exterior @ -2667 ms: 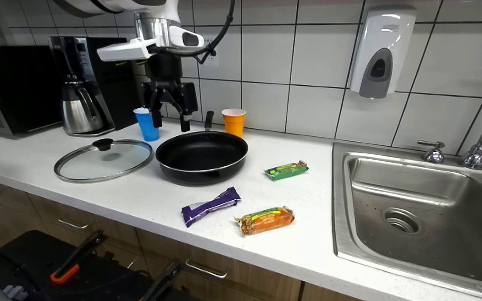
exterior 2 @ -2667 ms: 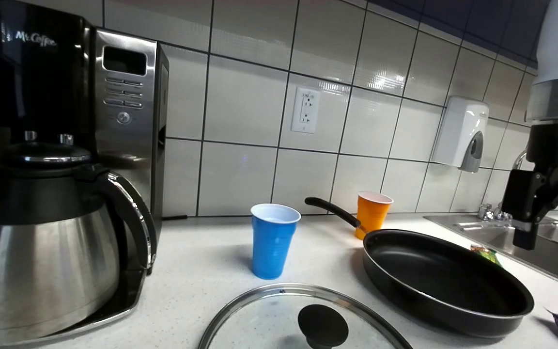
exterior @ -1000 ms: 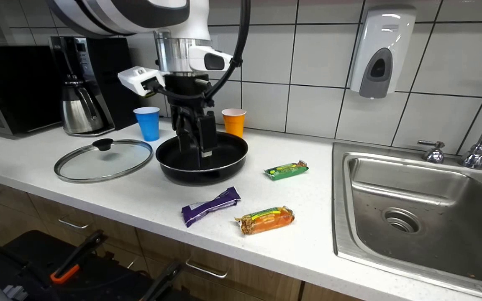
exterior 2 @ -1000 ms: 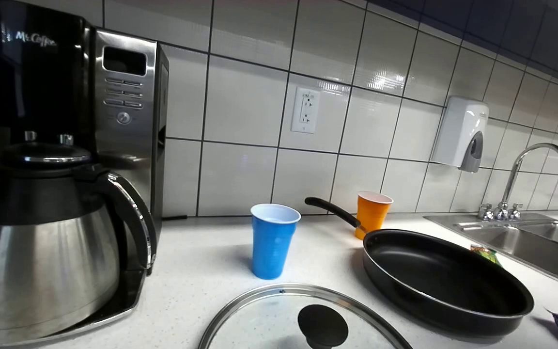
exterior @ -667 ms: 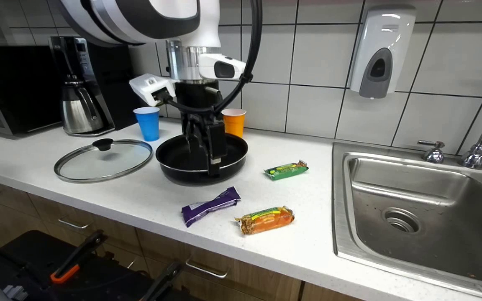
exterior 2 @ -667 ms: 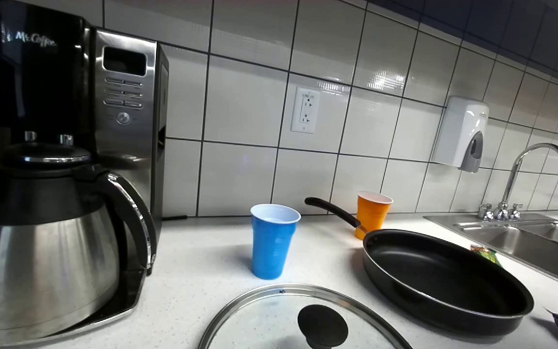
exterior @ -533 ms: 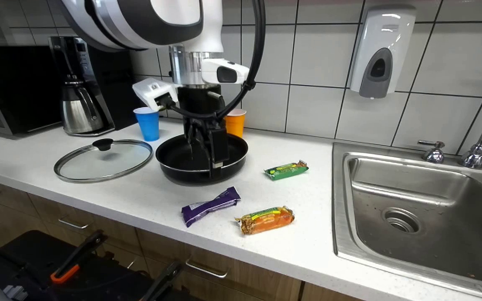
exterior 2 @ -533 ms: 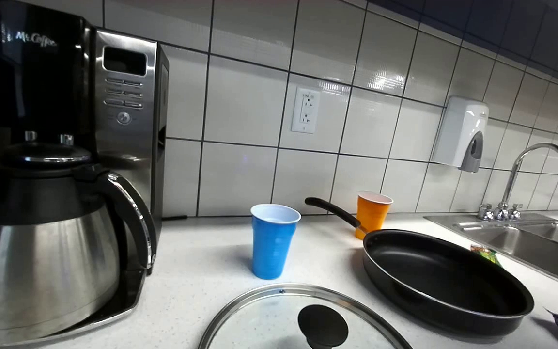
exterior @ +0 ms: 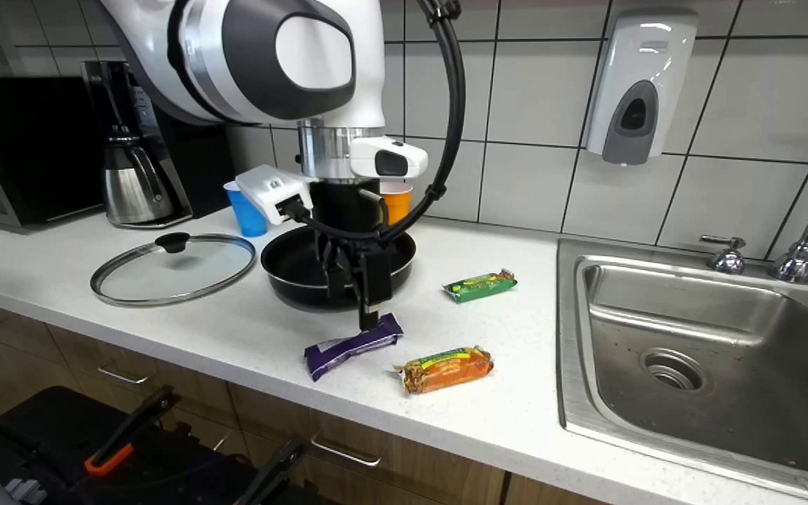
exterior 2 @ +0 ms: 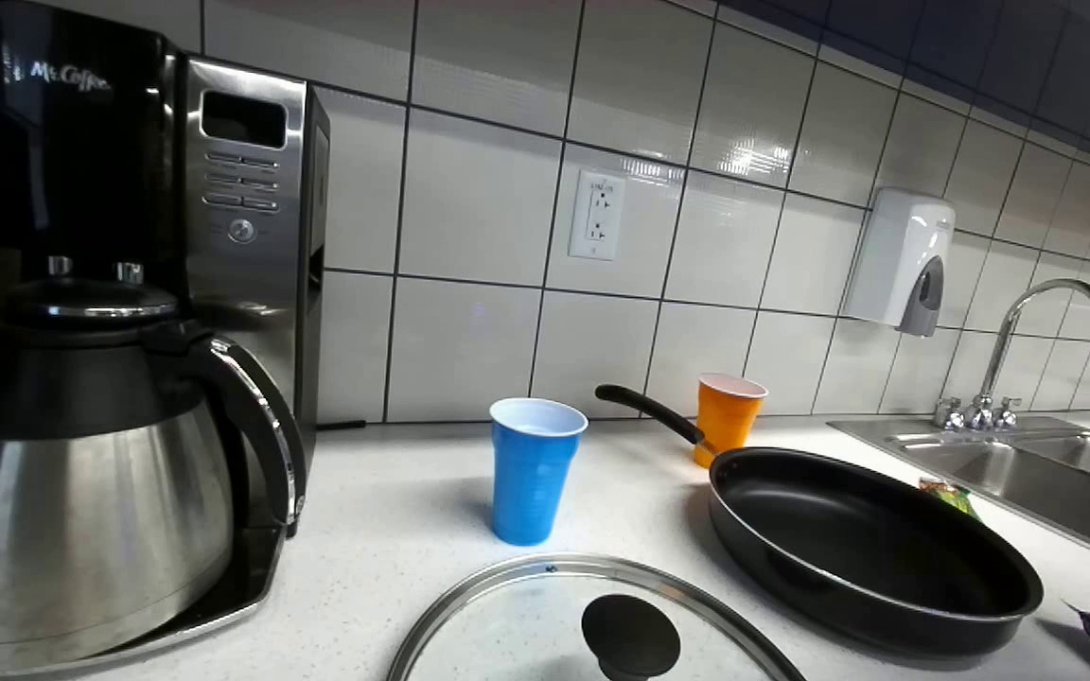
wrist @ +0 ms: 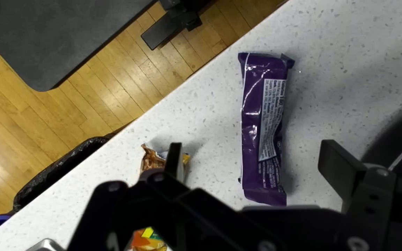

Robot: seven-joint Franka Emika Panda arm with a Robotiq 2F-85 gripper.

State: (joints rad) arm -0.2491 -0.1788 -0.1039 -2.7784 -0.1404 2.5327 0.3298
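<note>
Gripper (wrist: 251,164), jaws spread wide and pinching nothing, hangs at my remote command over a purple-wrapped snack bar (wrist: 263,132), which lies on the speckled white countertop (exterior: 250,344), a gap showing to either side of it in the wrist view. By my judgement the lining-up is largely done; the grip itself is not yet made, and the bar is unlifted. An orange-wrapped bar (exterior: 446,369) lies near it and a green-wrapped bar (exterior: 480,286) farther back, both outside the black frying pan (exterior 2: 867,539), with a glass lid (exterior: 179,273) beside it.
</note>
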